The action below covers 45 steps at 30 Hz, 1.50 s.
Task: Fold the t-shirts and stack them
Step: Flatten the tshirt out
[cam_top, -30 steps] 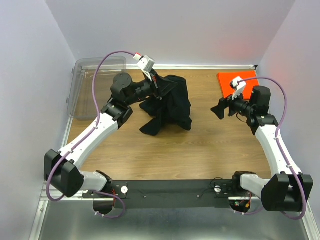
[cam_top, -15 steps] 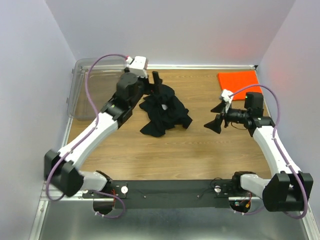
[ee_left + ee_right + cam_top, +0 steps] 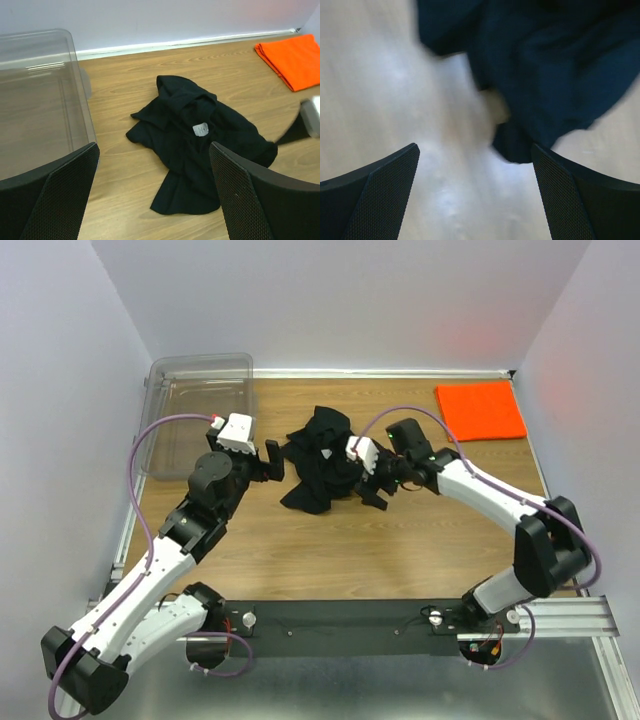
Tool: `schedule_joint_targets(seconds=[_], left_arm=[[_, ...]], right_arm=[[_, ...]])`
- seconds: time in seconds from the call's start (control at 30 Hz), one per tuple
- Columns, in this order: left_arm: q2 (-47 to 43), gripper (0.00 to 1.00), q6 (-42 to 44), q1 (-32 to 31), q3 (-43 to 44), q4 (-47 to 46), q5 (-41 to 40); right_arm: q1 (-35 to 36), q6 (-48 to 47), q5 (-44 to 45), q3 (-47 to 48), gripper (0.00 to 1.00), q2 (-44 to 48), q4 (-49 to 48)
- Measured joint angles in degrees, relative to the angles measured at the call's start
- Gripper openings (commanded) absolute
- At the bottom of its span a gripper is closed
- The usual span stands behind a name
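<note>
The black t-shirt lies in a crumpled heap on the wooden table, a small white tag facing up; it also fills the middle of the left wrist view. My left gripper stands open just left of the heap, with nothing between its fingers. My right gripper is open at the heap's right edge, and dark cloth lies just ahead of it, close to the right finger. The orange t-shirt lies folded flat at the back right.
A clear plastic bin sits at the back left, close beside my left arm. White walls close the table in at the back and both sides. Bare wood stretches in front of the heap.
My left gripper opened and let the black t-shirt drop into a heap, then drew back toward the left. My right arm swung in from the right to the heap's right edge.
</note>
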<state>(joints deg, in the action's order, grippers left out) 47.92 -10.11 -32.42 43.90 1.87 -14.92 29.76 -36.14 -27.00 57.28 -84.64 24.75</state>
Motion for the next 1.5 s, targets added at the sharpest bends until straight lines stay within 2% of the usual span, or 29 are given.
schedule_joint_targets(seconds=[0.1, 0.4, 0.43, 0.5, 0.57, 0.6, 0.67, 0.7, 0.83, 0.9, 1.03, 1.13, 1.27, 1.37, 1.4, 1.43, 1.47, 1.5], left_arm=[[-1.0, 0.98, 0.5, 0.0, -0.5, 0.3, -0.1], [2.5, 0.96, 0.7, 0.1, -0.5, 0.8, 2.0], [2.6, 0.96, 0.6, 0.1, -0.5, 0.9, 2.2], [2.9, 0.9, 0.3, 0.1, -0.5, 0.9, 2.7], [2.9, 0.88, -1.8, 0.1, -0.5, 0.9, 3.4], [2.9, 0.86, -4.0, 0.1, -0.5, 0.9, 4.1], [2.8, 0.84, -8.8, 0.1, -1.0, 0.6, 6.4], [2.5, 0.83, -12.6, 0.1, -2.4, -0.8, 8.9], [2.9, 0.82, -22.4, -0.5, -10.0, -4.9, 16.4], [7.3, 0.82, -26.1, -2.0, -12.7, -5.5, 18.9], [17.5, 0.8, -29.0, -5.7, -12.3, -5.8, 20.1], [24.2, 0.8, -29.2, -8.0, -9.1, -5.6, 19.5], [36.8, 0.76, -28.4, -10.4, 0.7, -5.4, 16.8], [44.4, 0.65, -27.3, -11.5, 7.3, -4.8, 15.0], [47.5, 0.47, -26.9, -12.0, 9.6, -4.8, 14.4], [50.1, 0.37, -26.8, -12.3, 11.7, -4.0, 13.8], [52.6, 0.2, -26.5, -12.7, 13.5, -3.2, 13.1], [54.2, 0.12, -25.7, -12.9, 14.8, -2.3, 12.6]], right_arm=[[2.6, -0.6, 9.0, 4.9, 0.97, -4.6, -1.7], [8.9, -1.6, 23.6, 9.2, 0.85, -11.5, -2.9], [9.1, -1.6, 24.4, 9.6, 0.78, -11.8, -2.9], [9.2, -1.8, 26.0, 10.5, 0.7, -12.2, -3.0], [9.1, -1.3, 26.8, 11.6, 0.54, -12.7, -3.1], [9.0, -0.5, 27.3, 12.1, 0.39, -13.1, -3.3], [8.6, 1.1, 27.4, 12.7, 0.27, -13.8, -3.7], [8.2, 2.1, 27.2, 12.7, 0.16, -13.9, -3.8], [4.2, 6.8, 24.7, 12.8, 0.01, -13.1, -4.0], [0.9, 9.2, 22.9, 12.8, 0.01, -12.0, -4.1], [-7.2, 14.6, 17.2, 13.0, 0.01, -7.8, -4.5], [-9.6, 17.3, 13.6, 13.0, 0.01, -5.2, -4.7], [-10.4, 19.8, 9.2, 12.3, 0.01, -3.5, -5.4], [-11.0, 21.2, 6.6, 11.0, 0.01, -3.5, -5.6], [-11.3, 21.6, 6.1, 10.6, 0.0, -3.4, -5.5], [-11.7, 21.9, 5.5, 10.1, 0.01, -3.4, -5.5], [-12.0, 22.1, 5.3, 9.9, 0.01, -3.4, -5.5], [-12.3, 22.4, 4.9, 9.6, 0.01, -3.3, -5.5]])
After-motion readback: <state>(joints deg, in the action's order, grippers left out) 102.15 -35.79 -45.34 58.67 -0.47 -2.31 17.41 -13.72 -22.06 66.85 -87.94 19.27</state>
